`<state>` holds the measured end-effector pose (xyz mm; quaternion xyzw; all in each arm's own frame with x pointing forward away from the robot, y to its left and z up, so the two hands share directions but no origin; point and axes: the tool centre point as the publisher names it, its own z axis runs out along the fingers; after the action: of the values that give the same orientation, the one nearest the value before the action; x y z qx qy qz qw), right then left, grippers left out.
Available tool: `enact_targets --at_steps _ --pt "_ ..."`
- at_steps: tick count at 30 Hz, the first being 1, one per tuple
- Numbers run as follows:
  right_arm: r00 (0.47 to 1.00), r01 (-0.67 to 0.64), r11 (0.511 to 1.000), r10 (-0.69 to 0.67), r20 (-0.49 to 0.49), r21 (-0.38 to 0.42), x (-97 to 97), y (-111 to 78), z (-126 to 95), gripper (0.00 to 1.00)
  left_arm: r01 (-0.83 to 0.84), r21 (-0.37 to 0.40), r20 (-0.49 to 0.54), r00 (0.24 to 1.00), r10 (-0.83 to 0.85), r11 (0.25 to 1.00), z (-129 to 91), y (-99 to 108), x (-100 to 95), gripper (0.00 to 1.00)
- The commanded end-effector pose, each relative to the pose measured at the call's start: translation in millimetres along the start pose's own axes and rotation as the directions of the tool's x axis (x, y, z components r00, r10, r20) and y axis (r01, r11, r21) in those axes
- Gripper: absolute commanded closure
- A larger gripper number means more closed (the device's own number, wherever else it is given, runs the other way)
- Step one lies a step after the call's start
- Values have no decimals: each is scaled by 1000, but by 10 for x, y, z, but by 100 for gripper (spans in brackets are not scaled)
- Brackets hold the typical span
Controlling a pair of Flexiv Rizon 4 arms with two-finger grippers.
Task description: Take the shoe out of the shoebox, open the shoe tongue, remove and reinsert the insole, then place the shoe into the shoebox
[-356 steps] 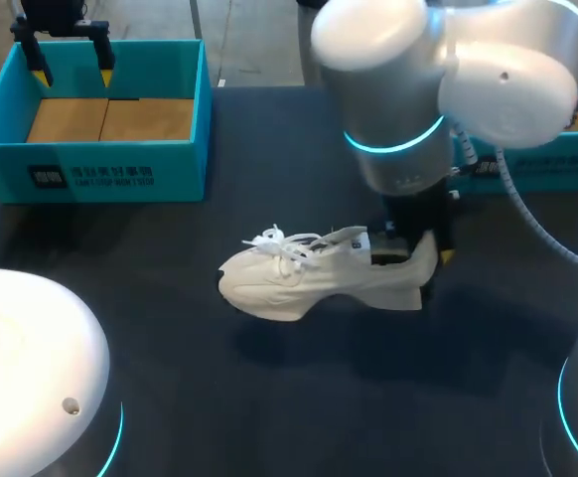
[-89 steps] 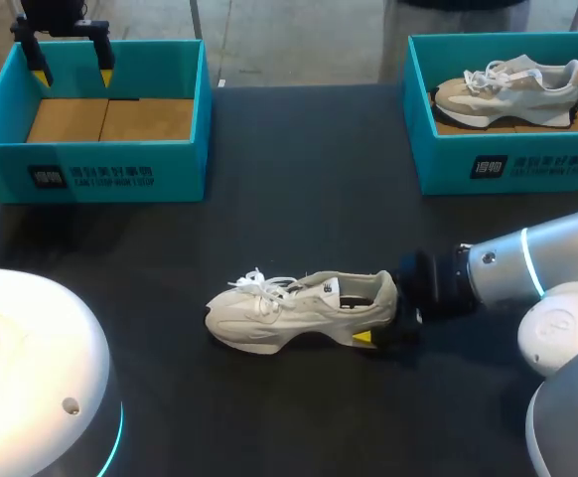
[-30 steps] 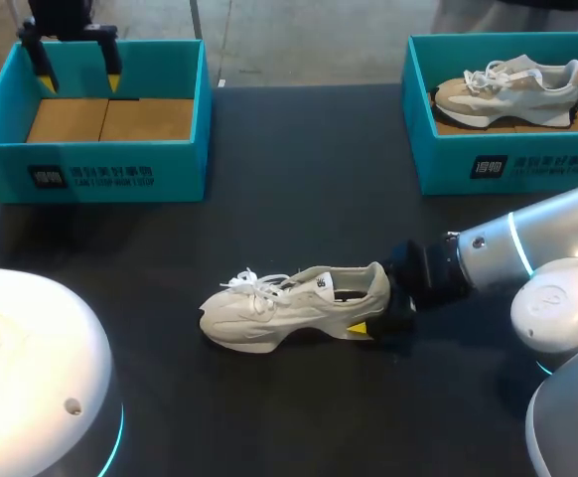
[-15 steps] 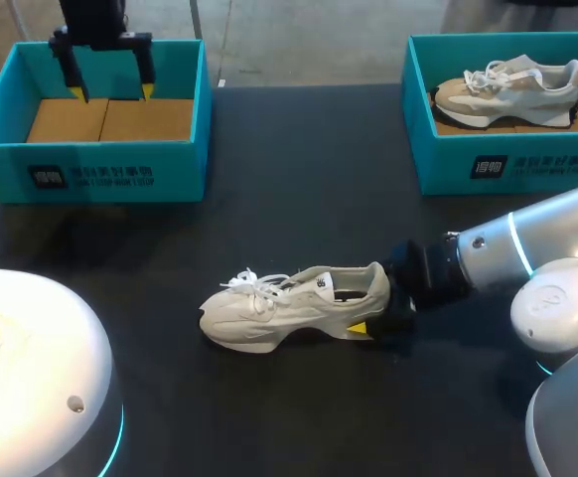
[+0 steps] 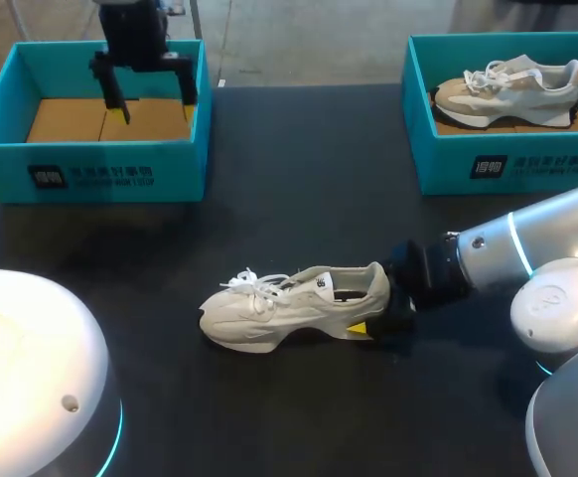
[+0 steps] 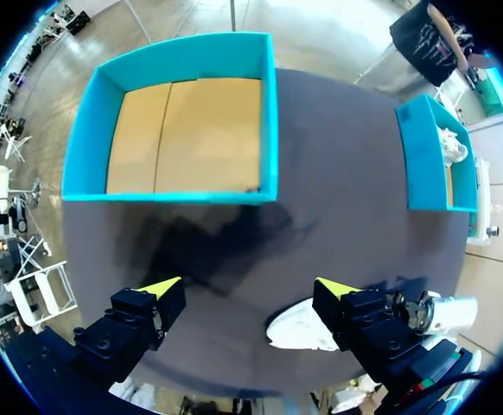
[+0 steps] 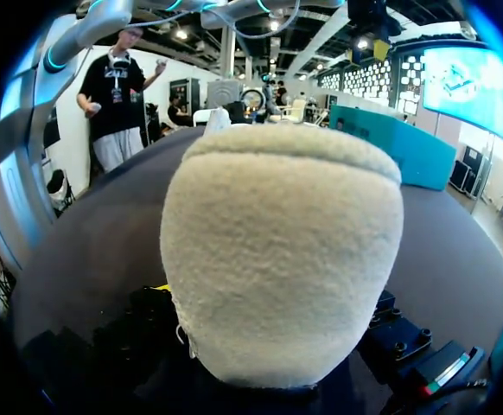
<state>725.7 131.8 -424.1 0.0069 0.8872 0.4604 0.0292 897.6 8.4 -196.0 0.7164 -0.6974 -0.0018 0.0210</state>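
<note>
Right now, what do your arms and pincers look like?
My left arm and right arm: glossy white rounded shells with glowing cyan rings, black at the right wrist. The left pincer and right pincer: black blocky fingers with bright yellow wedge tips.

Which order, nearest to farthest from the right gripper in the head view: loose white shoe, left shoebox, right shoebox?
From the right gripper:
1. white shoe, mid-table, its heel between the fingers.
2. right shoebox, at the table's far right.
3. left shoebox, at the far left, clearly farthest.
</note>
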Motion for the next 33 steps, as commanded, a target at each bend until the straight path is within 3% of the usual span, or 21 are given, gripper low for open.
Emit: enact_targets --at_steps 1,12,24,33 --pt "1000 -1 1000 1 2 4 -10 5 43 100 -10 6 4 1000 10 1000 45 142 157 0" --pt "1000 -1 1000 1 2 4 -10 5 43 100 -53 3 -12 999 53 999 123 529 531 0" --pt "1000 -1 1000 1 2 4 -10 5 43 100 -75 -5 -11 997 75 997 295 1033 788 0" --pt "1000 -1 1000 1 2 4 -10 5 43 100 -108 -34 -23 994 107 994 474 1246 987 0"
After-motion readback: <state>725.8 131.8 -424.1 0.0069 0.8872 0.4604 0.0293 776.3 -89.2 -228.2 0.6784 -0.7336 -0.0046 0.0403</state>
